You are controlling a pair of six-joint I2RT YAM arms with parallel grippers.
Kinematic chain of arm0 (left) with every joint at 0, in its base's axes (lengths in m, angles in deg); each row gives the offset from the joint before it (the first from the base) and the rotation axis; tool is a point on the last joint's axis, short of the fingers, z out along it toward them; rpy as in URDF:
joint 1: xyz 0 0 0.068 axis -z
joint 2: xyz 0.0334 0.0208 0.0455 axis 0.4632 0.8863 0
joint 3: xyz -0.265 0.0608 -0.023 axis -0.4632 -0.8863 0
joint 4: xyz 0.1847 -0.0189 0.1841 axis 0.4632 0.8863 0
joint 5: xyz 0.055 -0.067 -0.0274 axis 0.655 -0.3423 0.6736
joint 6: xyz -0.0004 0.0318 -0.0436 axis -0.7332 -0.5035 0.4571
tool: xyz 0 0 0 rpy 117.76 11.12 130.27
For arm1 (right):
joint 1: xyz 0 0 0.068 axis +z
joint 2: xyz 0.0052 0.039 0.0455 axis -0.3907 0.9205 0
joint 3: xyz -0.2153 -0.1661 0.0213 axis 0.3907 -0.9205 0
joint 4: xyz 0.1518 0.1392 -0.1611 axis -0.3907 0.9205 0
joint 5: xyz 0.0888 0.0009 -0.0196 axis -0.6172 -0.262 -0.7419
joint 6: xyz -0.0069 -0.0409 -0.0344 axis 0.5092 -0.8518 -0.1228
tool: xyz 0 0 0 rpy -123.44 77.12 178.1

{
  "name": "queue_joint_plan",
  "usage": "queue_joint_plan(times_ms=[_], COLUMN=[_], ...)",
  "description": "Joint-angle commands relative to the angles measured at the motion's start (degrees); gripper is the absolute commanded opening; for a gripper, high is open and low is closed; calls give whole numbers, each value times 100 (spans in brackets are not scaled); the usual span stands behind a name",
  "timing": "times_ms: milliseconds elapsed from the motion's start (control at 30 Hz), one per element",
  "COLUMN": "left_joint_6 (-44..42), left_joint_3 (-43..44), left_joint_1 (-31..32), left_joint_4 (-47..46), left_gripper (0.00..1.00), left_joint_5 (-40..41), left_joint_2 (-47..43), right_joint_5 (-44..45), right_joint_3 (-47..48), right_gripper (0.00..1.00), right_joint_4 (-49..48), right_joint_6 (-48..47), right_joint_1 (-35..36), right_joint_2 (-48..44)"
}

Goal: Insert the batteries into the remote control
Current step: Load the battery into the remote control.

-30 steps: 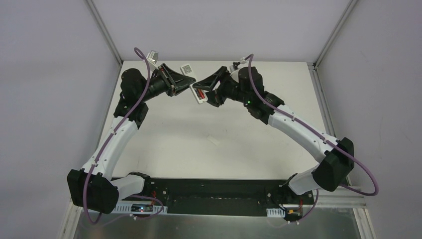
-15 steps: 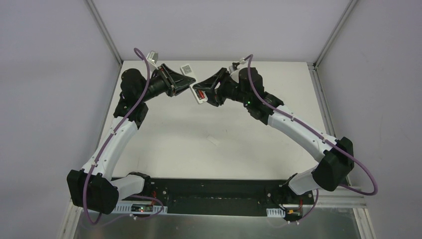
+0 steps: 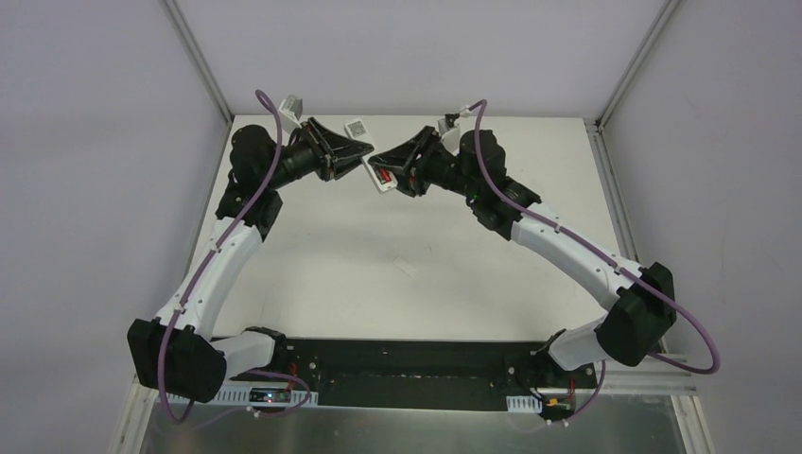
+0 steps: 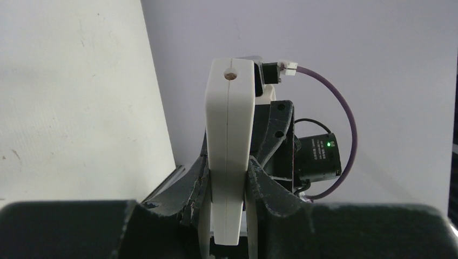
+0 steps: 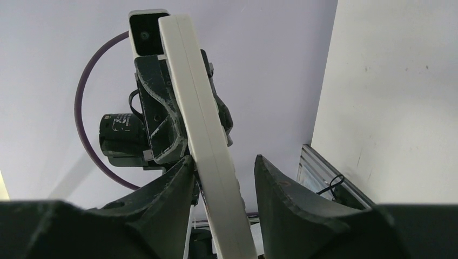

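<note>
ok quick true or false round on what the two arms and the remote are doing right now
1. The left pincer is clamped on the remote control. True.
2. The right pincer is shut tight on the remote control. False: its jaws straddle the remote, but one finger stands apart from it.
3. A red-orange battery shows in the end of the remote control near the right pincer. True.
4. The small white cover piece is fitted on the remote control. False: it lies loose on the table, nearer the arm bases.
</note>
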Motion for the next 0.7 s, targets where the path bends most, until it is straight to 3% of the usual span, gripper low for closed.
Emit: queue_joint_plan(times_ms=[0, 233, 400, 667], left_joint_6=[887, 1432, 1197, 541], left_joint_3=[477, 467, 352, 96], left_joint_1=[-32, -32, -69, -158], left_joint_4=[-588, -588, -588, -587], left_gripper=[0, 0, 0, 0], left_joint_5=[-161, -275, -268, -357], left_joint_2=[2, 63, 50, 140], right_joint_5=[198, 446, 558, 393], right_joint_3=[-217, -323, -303, -265], right_gripper=[47, 52, 98, 100], right_joint_4=[172, -106, -375, -538], right_joint_6=[-853, -1648, -1665, -1756], right_joint_1=[-13, -18, -68, -418], right_joint_2=[-102, -88, -320, -819])
